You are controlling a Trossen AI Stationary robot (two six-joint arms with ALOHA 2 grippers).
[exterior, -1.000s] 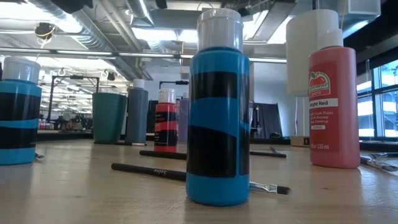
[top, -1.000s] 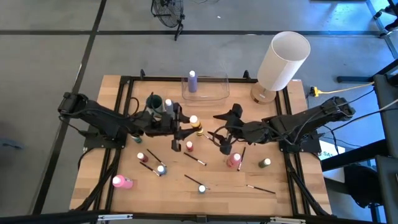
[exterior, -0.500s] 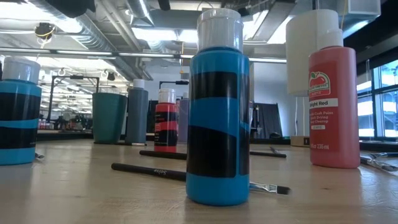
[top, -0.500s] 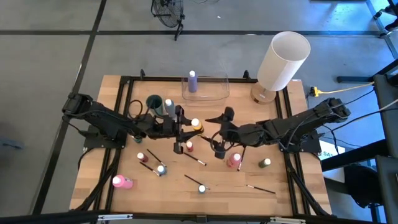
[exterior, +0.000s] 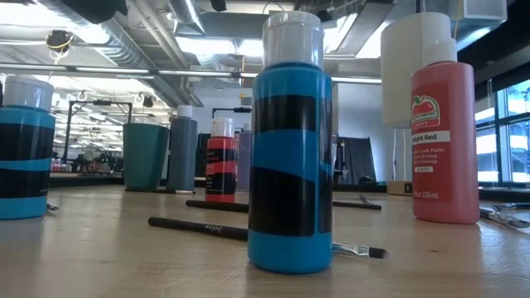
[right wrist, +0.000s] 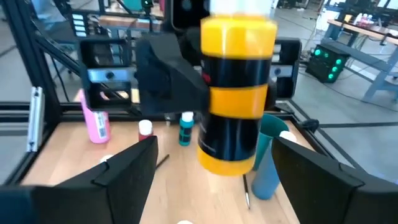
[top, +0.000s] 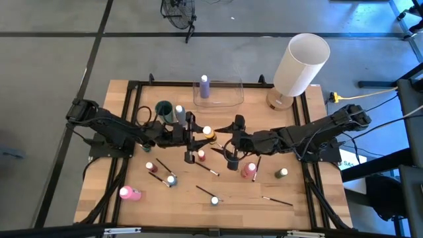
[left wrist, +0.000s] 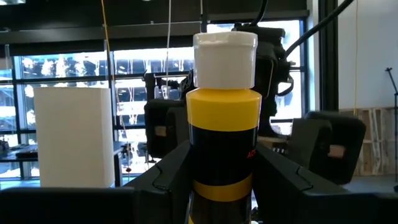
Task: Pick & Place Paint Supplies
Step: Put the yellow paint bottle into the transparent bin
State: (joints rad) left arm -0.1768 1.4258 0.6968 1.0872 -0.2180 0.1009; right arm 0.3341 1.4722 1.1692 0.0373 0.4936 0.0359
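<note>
A yellow paint bottle (top: 207, 132) with a black label and a white cap stands upright in the air over the table's middle, with my left gripper (top: 198, 137) shut on it. In the left wrist view the bottle (left wrist: 224, 118) fills the middle. My right gripper (top: 231, 142) is open just right of the bottle. In the right wrist view its fingers (right wrist: 130, 171) stand wide, short of the bottle (right wrist: 239, 87), apart from it. Other paint bottles and dark-handled brushes (top: 208, 169) stand and lie on the table. My left gripper pinches the yellow bottle's body at its black label (left wrist: 200, 171) between its two fingers, one on each side. The fingers come about level from the table's left. The bottle stands upright in the hold, its base lifted clear of the table.
A clear container (top: 228, 99) with a lilac bottle (top: 204, 84) stands at the far middle, and a white cylinder (top: 301, 63) at the far right. A teal cup (top: 163, 109), a grey bottle (top: 179, 112) and a red bottle (top: 201, 155) crowd the middle. A pink bottle (top: 129, 193) stands near left.
My right gripper has moved toward the table's left, closer to the yellow bottle, tipping slightly and staying open. My left gripper has kept the bottle still.
</note>
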